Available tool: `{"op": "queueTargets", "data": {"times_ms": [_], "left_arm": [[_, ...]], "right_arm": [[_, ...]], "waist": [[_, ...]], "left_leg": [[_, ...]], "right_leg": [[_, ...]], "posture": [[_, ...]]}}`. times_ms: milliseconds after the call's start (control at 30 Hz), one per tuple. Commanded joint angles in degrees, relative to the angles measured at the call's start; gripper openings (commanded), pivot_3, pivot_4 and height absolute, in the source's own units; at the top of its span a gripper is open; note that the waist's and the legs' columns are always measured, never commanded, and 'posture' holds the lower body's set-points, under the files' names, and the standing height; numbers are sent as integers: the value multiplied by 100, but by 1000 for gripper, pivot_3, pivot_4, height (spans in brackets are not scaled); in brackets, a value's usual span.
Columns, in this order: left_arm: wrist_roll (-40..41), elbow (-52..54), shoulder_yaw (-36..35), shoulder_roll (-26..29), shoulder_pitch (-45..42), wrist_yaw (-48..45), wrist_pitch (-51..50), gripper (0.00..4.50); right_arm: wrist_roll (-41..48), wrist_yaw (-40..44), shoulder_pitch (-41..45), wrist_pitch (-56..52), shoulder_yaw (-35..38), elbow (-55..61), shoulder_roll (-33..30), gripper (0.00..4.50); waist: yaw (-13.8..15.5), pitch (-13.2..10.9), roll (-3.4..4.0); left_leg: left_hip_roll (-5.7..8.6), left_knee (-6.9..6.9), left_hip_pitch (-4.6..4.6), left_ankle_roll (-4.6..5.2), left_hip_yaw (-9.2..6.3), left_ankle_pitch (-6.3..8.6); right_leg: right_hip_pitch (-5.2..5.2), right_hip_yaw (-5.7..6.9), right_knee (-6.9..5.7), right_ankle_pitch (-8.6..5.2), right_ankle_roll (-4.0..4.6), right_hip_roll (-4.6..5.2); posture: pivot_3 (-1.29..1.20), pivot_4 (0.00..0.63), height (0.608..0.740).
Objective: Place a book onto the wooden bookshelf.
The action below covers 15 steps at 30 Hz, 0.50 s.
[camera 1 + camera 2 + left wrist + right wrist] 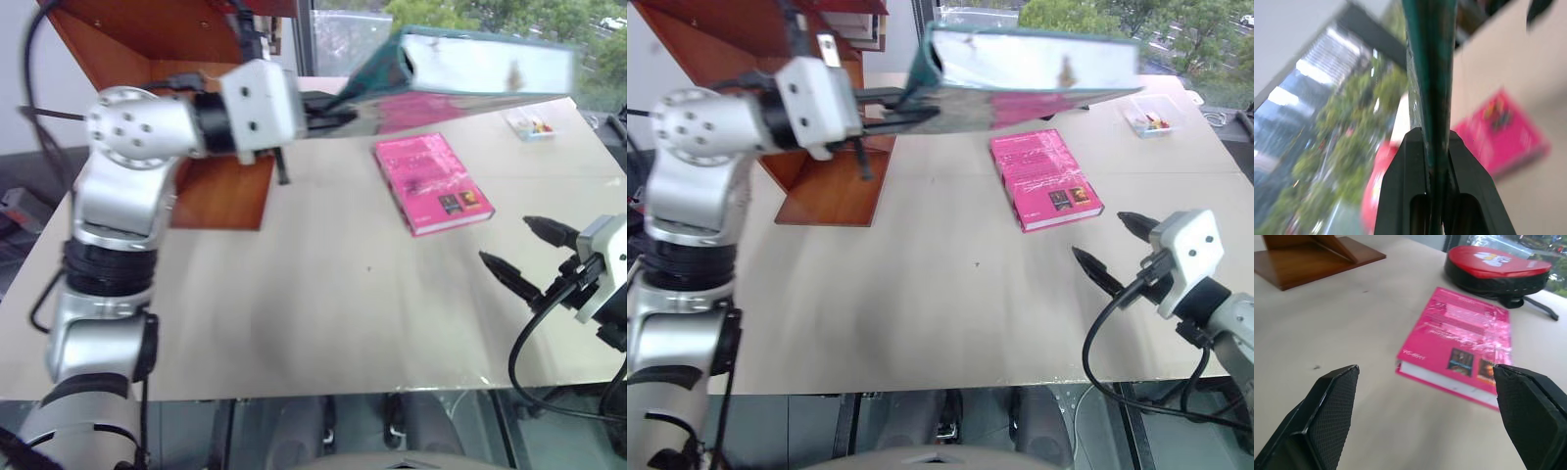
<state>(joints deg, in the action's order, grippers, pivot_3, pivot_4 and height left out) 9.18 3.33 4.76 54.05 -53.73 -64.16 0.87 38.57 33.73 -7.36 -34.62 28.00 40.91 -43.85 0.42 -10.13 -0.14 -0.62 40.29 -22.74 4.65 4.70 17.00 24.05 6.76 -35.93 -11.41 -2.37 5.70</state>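
Observation:
The large teal book hangs in the air over the back of the table, roughly level, its white page edges facing me. My left gripper is shut on its left end; in the left wrist view the black fingers clamp the teal edge. The wooden bookshelf stands at the back left, just left of the held book. My right gripper is open near the table's front right edge, nothing between its fingers.
A smaller bright pink book lies flat on the pale table, right of centre. A small clear box sits at the back right. A red and black round case lies behind the pink book.

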Motion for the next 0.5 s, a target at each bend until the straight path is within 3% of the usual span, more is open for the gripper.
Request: {"op": "queueTargets", "data": {"times_ms": [33,200,333,500], "left_arm": [[-575,-745,-489,1324,-251,-555,518,56],[-1149,-1359,-310,1976,-426,-635,828,56],[-1507,-1611,-202,2168,-259,-746,953,56],[-1481,-1319,-213,2317,-217,-1116,390,56]], "right_arm": [[417,500,377,178,545,-342,-302,4500],[1399,877,1292,28,748,-646,-697,4500],[2085,866,2095,-204,360,-684,-841,4500],[2149,817,2715,-242,-338,-651,-784,4500]], "waist": [[-11,-3,-2],[55,-9,-12],[68,-12,-21],[51,-12,-21]], "left_leg": [[0,-2,1,0,7,0],[7,-4,-5,12,7,7],[6,0,-5,14,-2,8],[5,2,-3,14,4,8]], "right_leg": [[5,-7,-3,-1,-1,-2],[3,-3,7,-2,-4,11],[-2,5,5,-2,-5,12],[-1,1,-3,-2,-5,13]], "posture": [[0,150,740],[0,150,740],[0,150,740],[0,150,740]]}}
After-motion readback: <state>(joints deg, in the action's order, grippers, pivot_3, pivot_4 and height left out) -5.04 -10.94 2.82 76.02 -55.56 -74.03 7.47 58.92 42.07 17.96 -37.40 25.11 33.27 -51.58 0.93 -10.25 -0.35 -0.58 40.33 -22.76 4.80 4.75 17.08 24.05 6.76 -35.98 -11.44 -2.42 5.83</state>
